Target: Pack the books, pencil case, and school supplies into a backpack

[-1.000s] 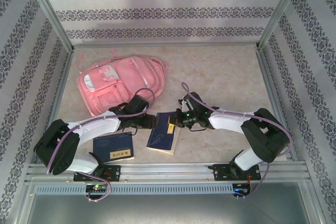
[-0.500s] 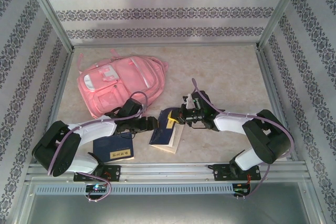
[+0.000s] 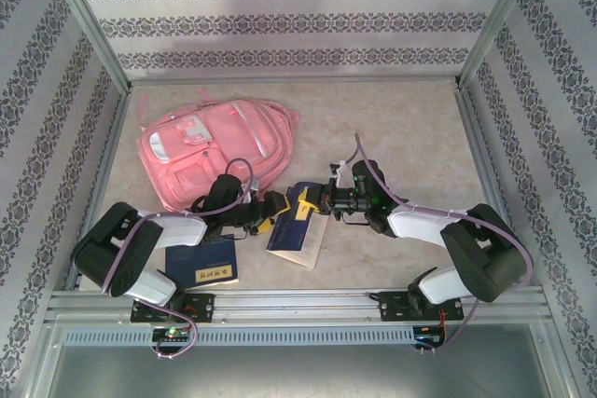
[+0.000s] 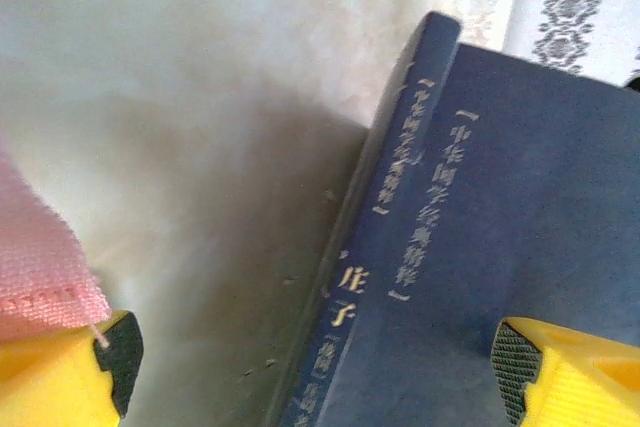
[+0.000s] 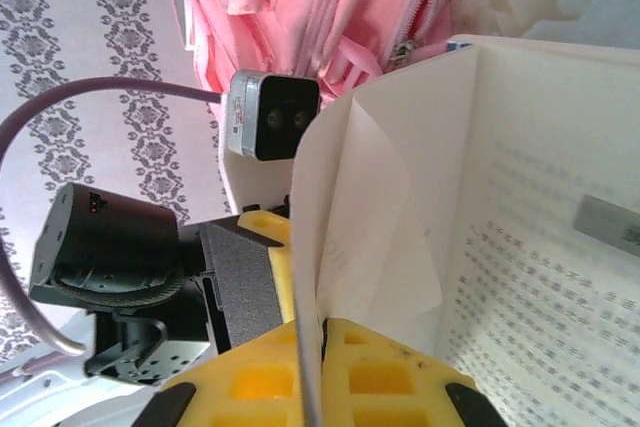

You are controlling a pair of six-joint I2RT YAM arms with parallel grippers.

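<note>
Top camera looks down; close wrist cameras share the book (image 4: 500,197).

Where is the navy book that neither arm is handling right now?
In the top view the navy book lies flat at the near left of the table, beside the left arm base, with the other navy book to its right.

A pale beige, marbled tabletop (image 3: 392,128) lay inside a three-sided enclosure. The far wall (image 3: 298,16) carried white paper with horizontal bands of dark floral pattern, and the left wall (image 3: 37,109) and right wall (image 3: 550,109) bore the same bands. Slanting aluminium posts (image 3: 89,16) framed the far corners. Along the near edge ran a metal rail (image 3: 298,303), a slotted strip (image 3: 298,335) just nearer, then a plain grey ledge (image 3: 298,370).
</note>
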